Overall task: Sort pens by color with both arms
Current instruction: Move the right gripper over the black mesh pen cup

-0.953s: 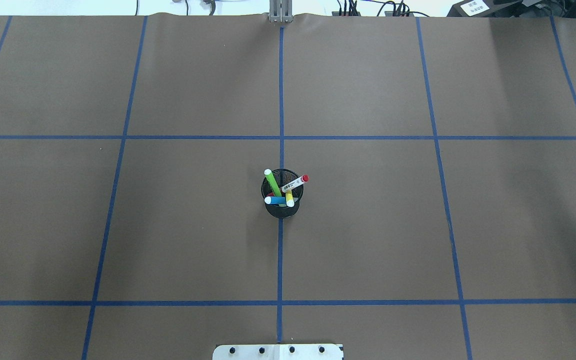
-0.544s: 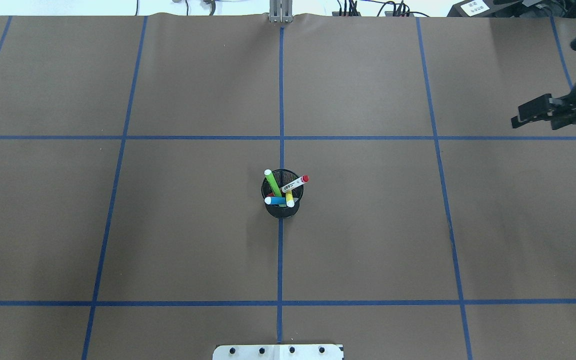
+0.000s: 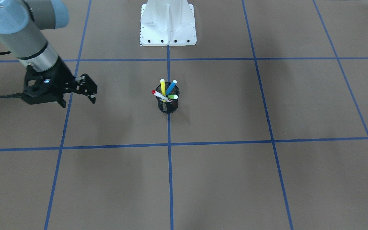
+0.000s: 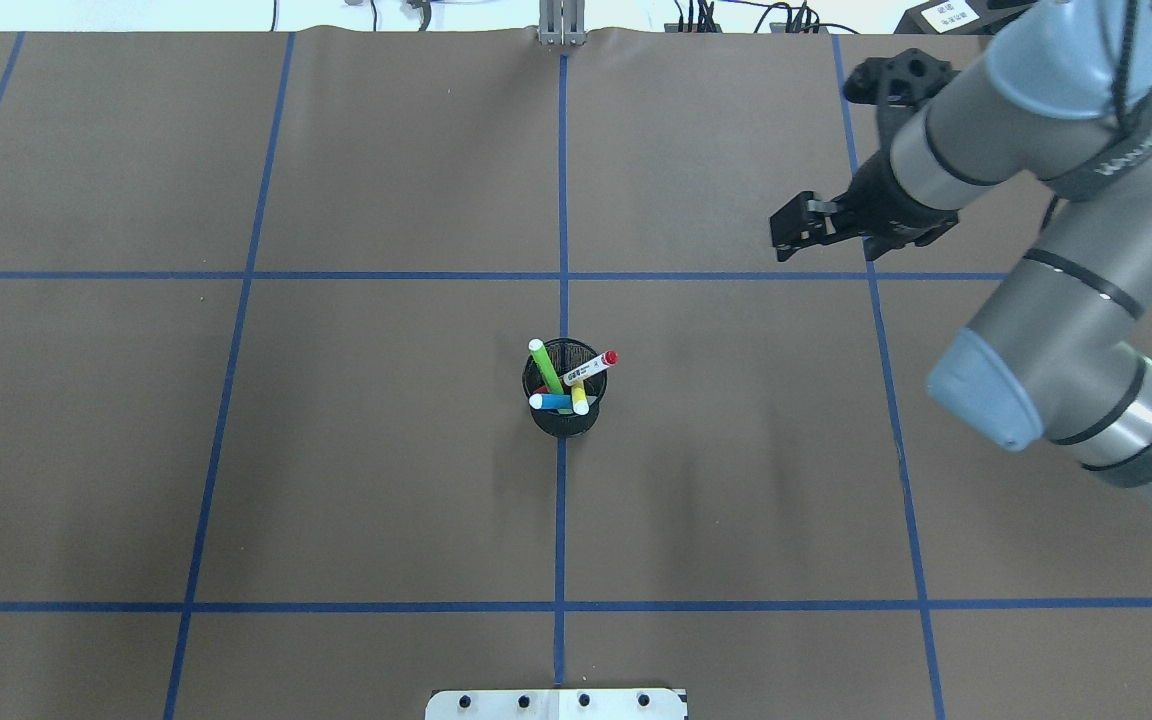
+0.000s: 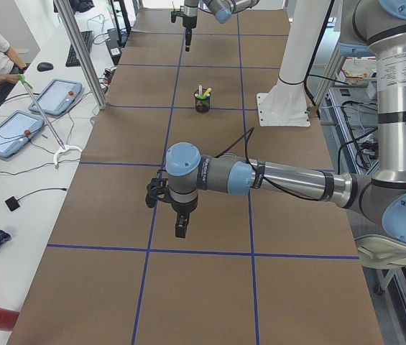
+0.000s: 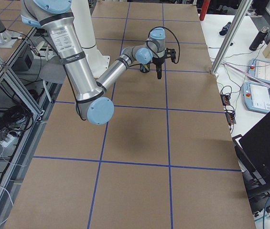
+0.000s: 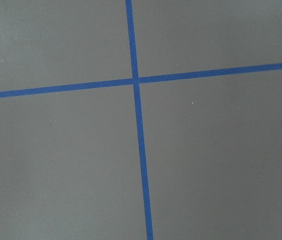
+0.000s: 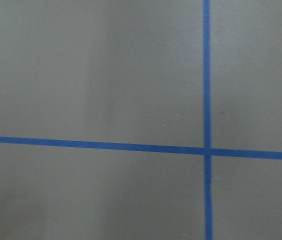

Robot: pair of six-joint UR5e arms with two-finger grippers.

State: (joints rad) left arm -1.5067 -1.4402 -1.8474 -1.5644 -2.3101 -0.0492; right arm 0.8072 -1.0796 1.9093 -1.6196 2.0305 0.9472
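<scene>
Brown paper covers the table [image 4: 336,450], ruled into squares by blue tape [image 4: 561,520]; a second ago the overhead view held only a gripper's tip at its right edge, half a second ago only the right gripper [image 4: 788,232] showed at its far right edge, and now the right arm [image 4: 1056,290] has swung well in over the table; its gripper hangs near a tape crossing, beyond and to the right of the black mesh cup [image 4: 564,422] and well apart from it, jaws seemingly spread and holding nothing. I judge this the opening reach, with no sorting begun. Counted: four pens, all leaning in the one cup at the table's middle; one light green pen [image 4: 544,365], one red-capped white pen [image 4: 591,367], one blue pen [image 4: 548,401], one yellow pen [image 4: 579,398]; two arms. The left arm [image 5: 274,178] shows only in the left-side view, its left gripper [image 5: 180,224] high over bare paper, far from the cup; whether that one is spread or pressed together I cannot tell.
</scene>
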